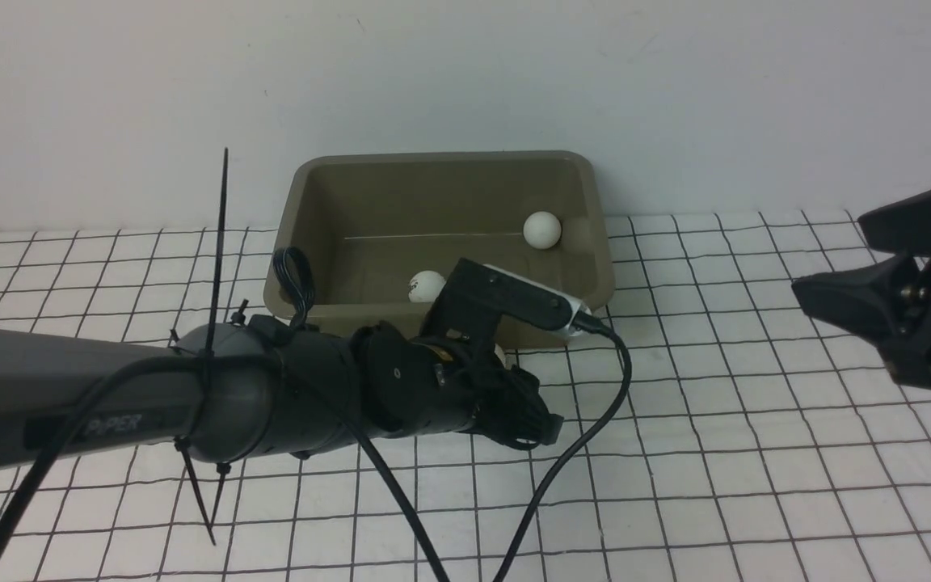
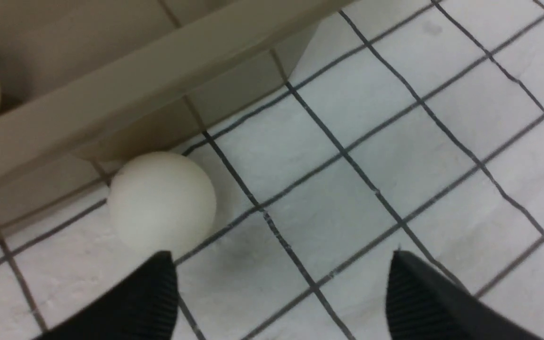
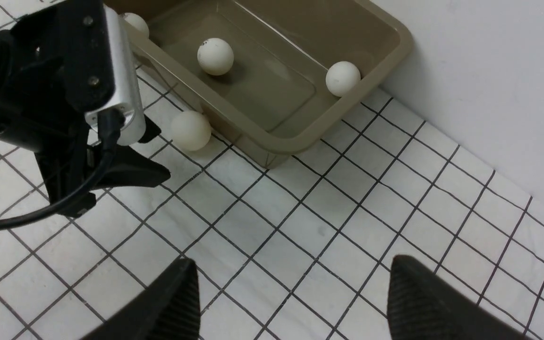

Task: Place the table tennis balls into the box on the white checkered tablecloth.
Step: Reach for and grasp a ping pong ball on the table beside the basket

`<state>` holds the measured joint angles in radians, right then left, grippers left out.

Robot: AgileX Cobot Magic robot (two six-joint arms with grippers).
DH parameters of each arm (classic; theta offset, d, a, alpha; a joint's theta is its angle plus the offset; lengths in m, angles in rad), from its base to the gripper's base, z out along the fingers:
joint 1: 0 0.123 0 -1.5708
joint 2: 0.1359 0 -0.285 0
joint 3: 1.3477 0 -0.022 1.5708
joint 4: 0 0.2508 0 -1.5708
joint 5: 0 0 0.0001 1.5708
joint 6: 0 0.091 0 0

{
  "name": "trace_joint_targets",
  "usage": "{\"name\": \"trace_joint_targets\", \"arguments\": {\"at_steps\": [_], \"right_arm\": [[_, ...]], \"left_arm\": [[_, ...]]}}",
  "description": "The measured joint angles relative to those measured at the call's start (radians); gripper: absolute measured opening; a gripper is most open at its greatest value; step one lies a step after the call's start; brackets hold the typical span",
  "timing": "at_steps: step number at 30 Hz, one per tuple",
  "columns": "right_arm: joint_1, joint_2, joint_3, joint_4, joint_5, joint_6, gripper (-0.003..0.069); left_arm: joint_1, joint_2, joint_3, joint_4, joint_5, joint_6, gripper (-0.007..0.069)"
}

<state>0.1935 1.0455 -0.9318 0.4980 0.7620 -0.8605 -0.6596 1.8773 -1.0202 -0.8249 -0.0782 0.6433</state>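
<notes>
Hovers left gripper (image 2: 279, 257), released and empty, by the ball (image 2: 161, 203) resting against the box (image 2: 158, 80) at its 6 o'clock, likely for pickup; parks right gripper (image 3: 291, 269), also released, clear at 3 o'clock.

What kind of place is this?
Probably a robot practice table in a lab, not a home: a black robot arm reaches over a white checkered tablecloth, with table tennis balls in a box by a bare wall.

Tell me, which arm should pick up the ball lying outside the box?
Left. The left gripper is open right beside the ball, which lies on the tablecloth just outside the box. The right gripper, also open, hangs farther away.
</notes>
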Motion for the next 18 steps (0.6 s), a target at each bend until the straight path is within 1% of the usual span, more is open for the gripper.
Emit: {"name": "trace_joint_targets", "arguments": {"at_steps": [3,5,10,18], "right_arm": [[0.000,0.000,0.000,0.000,-0.003,-0.016,0.0484],[0.000,0.000,0.000,0.000,-0.005,-0.025,0.0484],[0.000,0.000,0.000,-0.001,-0.021,-0.032,0.0484],[0.000,0.000,0.000,-0.001,-0.040,-0.064,0.0484]], "left_arm": [[0.000,0.018,0.000,-0.051,-0.068,0.001,0.0627],[0.000,0.045,0.000,-0.071,-0.113,0.001,0.0648],[0.000,0.084,0.000,-0.095,-0.142,-0.003,0.0633],[-0.008,0.111,0.000,-0.099,-0.245,-0.024,0.0561]]}}
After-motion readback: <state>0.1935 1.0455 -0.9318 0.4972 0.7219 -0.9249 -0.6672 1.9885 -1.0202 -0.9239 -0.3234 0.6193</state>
